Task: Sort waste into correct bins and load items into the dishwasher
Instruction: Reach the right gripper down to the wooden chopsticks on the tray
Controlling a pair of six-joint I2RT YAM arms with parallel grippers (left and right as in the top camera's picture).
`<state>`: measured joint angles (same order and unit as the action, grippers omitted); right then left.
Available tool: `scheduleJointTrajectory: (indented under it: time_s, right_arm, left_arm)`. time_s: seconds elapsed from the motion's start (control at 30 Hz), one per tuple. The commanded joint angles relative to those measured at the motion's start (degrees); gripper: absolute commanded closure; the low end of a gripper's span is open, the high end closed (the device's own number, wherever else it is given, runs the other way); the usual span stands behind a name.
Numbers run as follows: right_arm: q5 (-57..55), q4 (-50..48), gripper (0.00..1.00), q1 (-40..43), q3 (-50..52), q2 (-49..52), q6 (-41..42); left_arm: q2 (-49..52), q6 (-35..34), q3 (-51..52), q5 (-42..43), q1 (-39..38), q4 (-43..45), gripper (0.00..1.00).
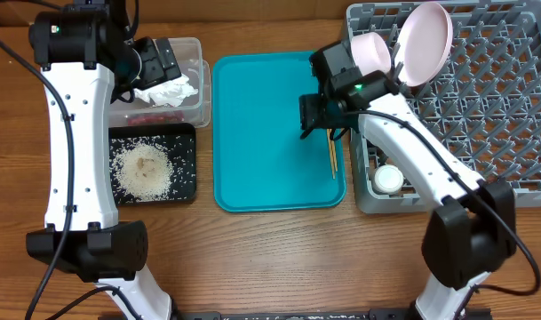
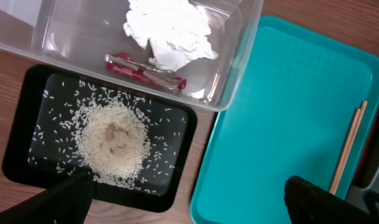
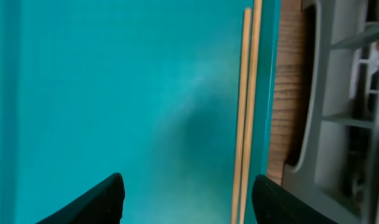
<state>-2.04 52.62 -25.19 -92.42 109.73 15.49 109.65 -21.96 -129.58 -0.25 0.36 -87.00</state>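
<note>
two thin wooden chopsticks (image 3: 245,112) lie along the right edge of the flat teal tray (image 1: 261,133), centre frame. the right gripper (image 3: 188,186) hovers over them, fingers spread, empty; the left gripper (image 2: 188,186), upper left, likewise gapes empty.

We saw a flat teal rectangular plastic tray (image 1: 261,133) with rounded corners and a low raised rim; it lay on the brown wooden table (image 1: 279,258), near its middle; the table's grain ran left to right beneath it.
</note>
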Motion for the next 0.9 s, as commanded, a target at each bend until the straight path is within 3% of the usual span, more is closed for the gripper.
scheduleJointTrajectory:
  time_s: [0.0, 0.33, 0.7, 0.87]
  right_arm:
    - [-1.18, -1.97, 0.33, 0.17, 0.24, 2.62, -2.95]
    - [-6.36, -4.81, 0.33, 0.63, 0.22, 13.64, -5.14]
    - [-5.84, -7.32, 0.33, 1.11, 0.24, 14.80, -5.31]
    - [-2.12, -5.46, 0.39, 1.09, 0.24, 14.80, -5.29]
  left_arm:
    - [-0.26, 0.28, -1.03, -0.15, -0.33, 0.31, 0.00]
    - [-0.26, 0.28, -1.03, -0.15, -0.37, 0.31, 0.00]
    - [-0.26, 0.28, -1.03, -0.15, -0.37, 0.31, 0.00]
    - [-0.26, 0.28, -1.03, -0.15, -0.37, 0.31, 0.00]
